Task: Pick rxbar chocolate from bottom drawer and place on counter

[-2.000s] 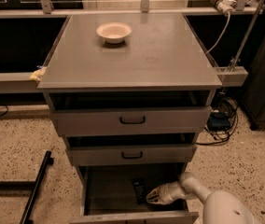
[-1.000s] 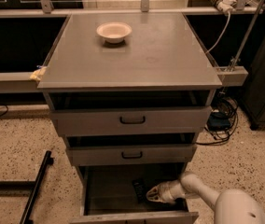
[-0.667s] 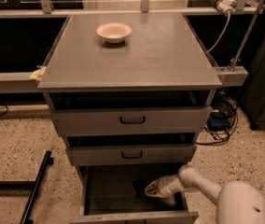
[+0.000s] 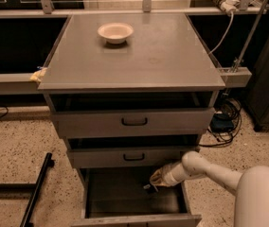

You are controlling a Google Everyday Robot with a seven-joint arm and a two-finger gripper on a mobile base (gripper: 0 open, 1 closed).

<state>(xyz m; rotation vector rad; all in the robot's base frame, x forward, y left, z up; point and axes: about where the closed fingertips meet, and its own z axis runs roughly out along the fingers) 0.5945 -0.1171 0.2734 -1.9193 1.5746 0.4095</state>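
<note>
The bottom drawer (image 4: 125, 201) stands pulled wide open, plain grey floor on show, and the white arm (image 4: 212, 172) reaches in from the right, passing just under the front of the middle drawer (image 4: 133, 157). The claw (image 4: 154, 179) is raised over the drawer's back right, tip pointing left. Right at that tip is a small dark shape, seemingly the rxbar chocolate (image 4: 147, 187), clear of the drawer floor. Is the claw holding it? It seems so, and the claw is shut, though the tip blurs into the shadow. Up above, the middle drawer and the top drawer (image 4: 134, 122) both stand slightly out, each with a black handle. On the bench (image 4: 163, 63) a pale bowl (image 4: 115, 32) rests alone near the back left, upright. A yellowish scrap (image 4: 37, 74) clings by the bench's front left corner. Cables (image 4: 224, 124) coil on the speckled floor to the right of the cabinet, and a black bar (image 4: 36, 189) lies on the floor to the left.
</note>
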